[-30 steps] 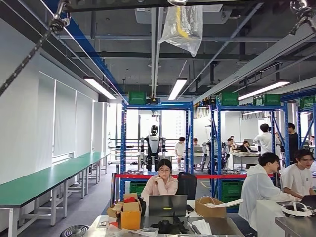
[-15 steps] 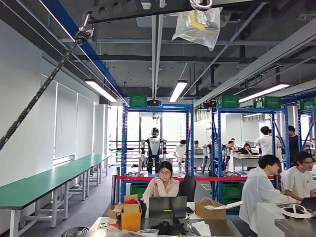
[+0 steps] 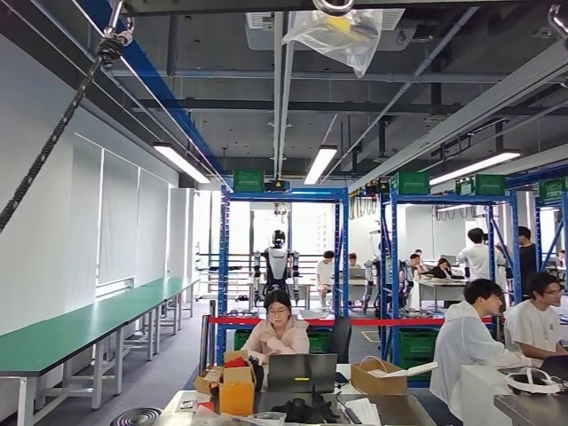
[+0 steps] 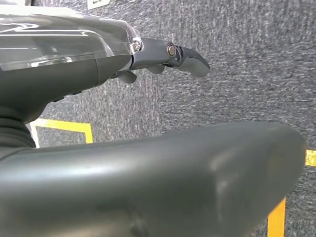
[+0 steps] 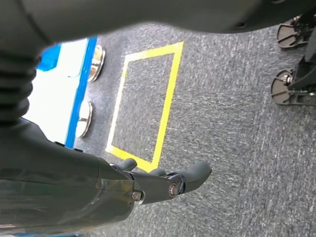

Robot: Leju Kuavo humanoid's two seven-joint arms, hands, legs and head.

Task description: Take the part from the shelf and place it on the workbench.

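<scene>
Head view: open workshop w/ blue shelf racks [image 3: 285, 257] at mid-distance, green crates [image 3: 248, 179] on their top level, long green workbenches [image 3: 80, 327] along the robot's left wall, people seated at a cluttered desk [image 3: 295, 404] in front, laptop [image 3: 302, 370] and cardboard boxes [image 3: 231, 383] on it, another humanoid robot [image 3: 275, 266] standing beyond the racks. The part cannot be made out; judged to lie somewhere on a rack, too small or hidden to tell.

Wrist views: both arms hang down, cams facing grey carpet. Left hand [image 4: 164, 54]: fingers extended, apart, holding nothing; yellow floor tape [image 4: 65, 127] beneath. Right hand [image 5: 164, 180]: fingers likewise extended and loose, nothing in them; yellow taped square [image 5: 149, 101] on the floor, blue-edged white raised surface [image 5: 56, 98] w/ metal feet [image 5: 97, 57] beside it, a robot's feet at the far side.

Step in hand (judgement): approach phase, no grasp begun. Next move calls for walking to the rack, bringing head cam down onto the shelf, locating the part, then raising one arm.

Views compared: head view gives room layout and racks but neither hand; wrist views give finger state and floor markings, no shelf.
</scene>
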